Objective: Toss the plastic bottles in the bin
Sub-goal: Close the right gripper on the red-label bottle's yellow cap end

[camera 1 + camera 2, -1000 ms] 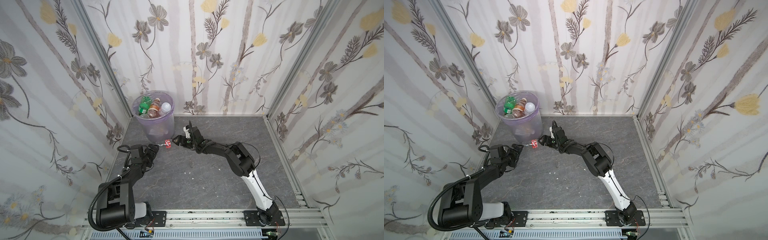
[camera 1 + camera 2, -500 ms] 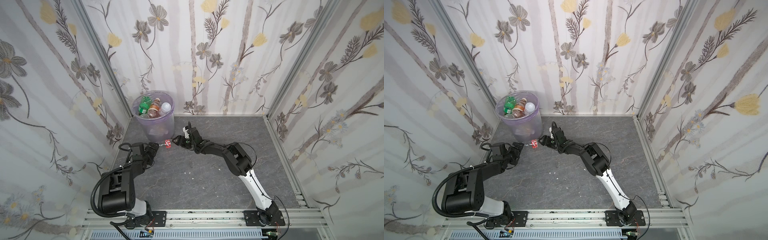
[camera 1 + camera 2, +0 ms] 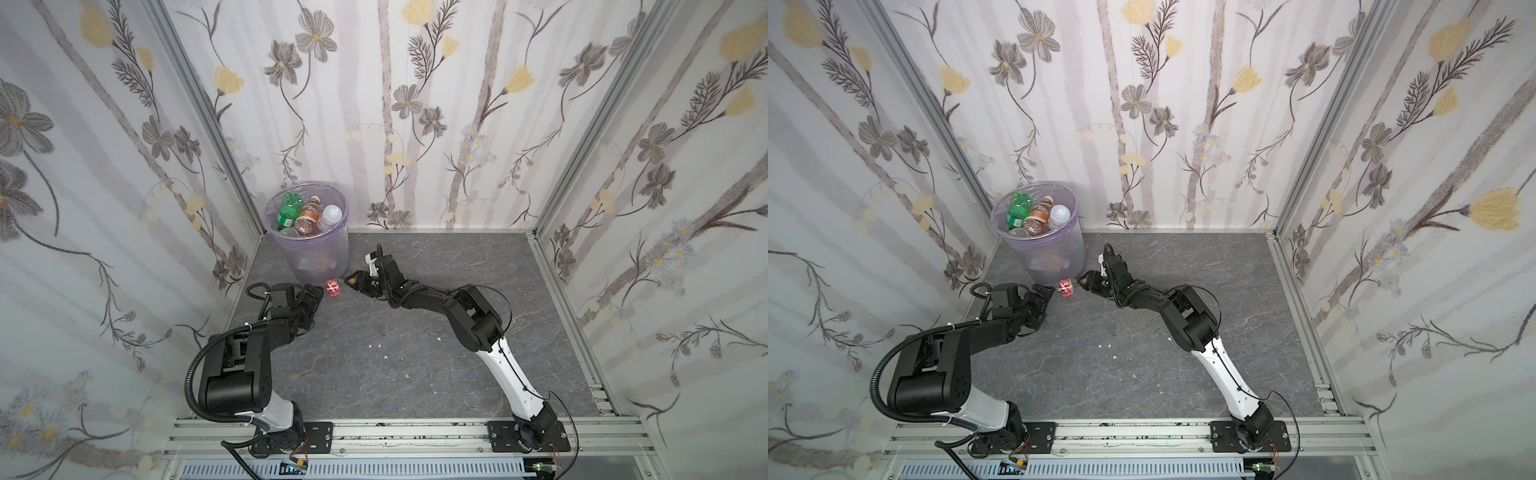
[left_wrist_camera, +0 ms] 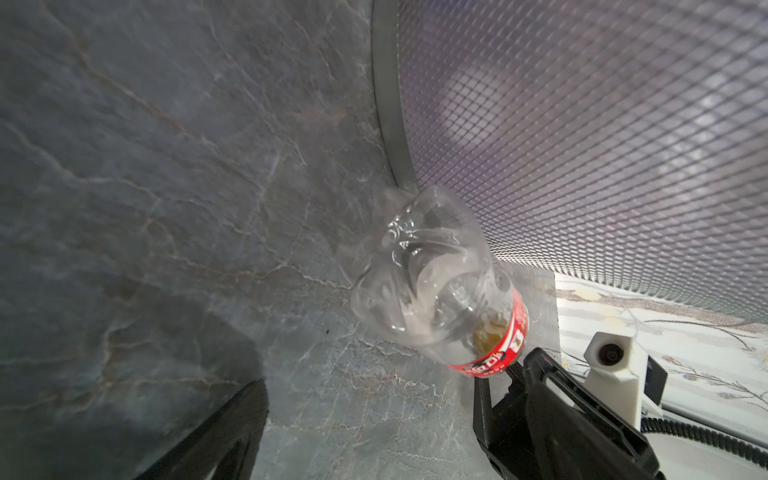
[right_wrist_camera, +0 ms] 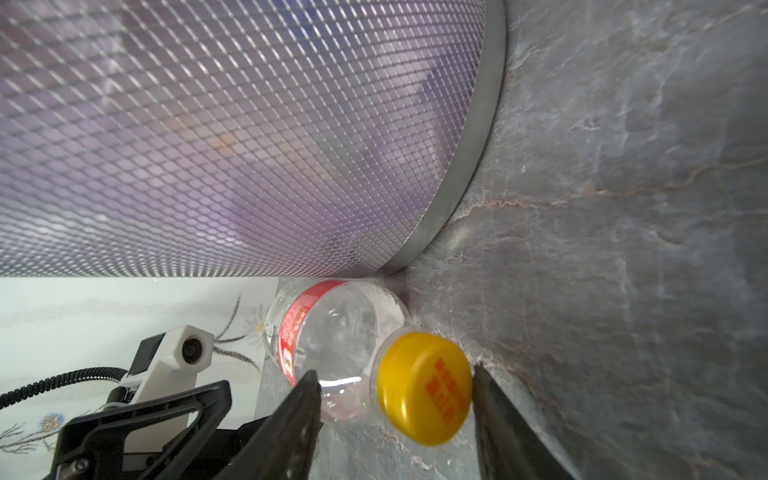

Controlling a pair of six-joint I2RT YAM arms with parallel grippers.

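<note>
One bottle on the table, bin nearly full

Table [image 3: 415, 353]: dark stone-look top, bare apart from a few white crumbs [image 3: 378, 345]. Bin [image 3: 322, 255] stands in the far left corner with a lilac liner, piled close to the rim. Green bottle [image 3: 289, 210], brown bottle [image 3: 308, 214] and frosted bottle [image 3: 332, 214] lie on top.

Left gripper [image 3: 316, 292] sits low by the bin's foot, jaws spread wide, grasping nothing. Right gripper [image 3: 353, 279] faces it from the other side. In the right wrist view its jaws stand apart on either side of the yellow cap [image 5: 424, 386], one finger just beside it and a gap at the other. Not clamped.

Red-labelled bottle [image 3: 333, 287] lies on its side between the two grippers, crumpled, touching or just beside the bin's foot.

Risks, as I judge them:
- Cap is round and smooth. A pinch there alone may slip, or let the light body swing on the lift.
- Jaw nearest the bin could catch the wall and shove it.
- Grippers are near each other, so a reach by both could clash.
- Heap is high, so a dropped bottle may roll back off.
</note>
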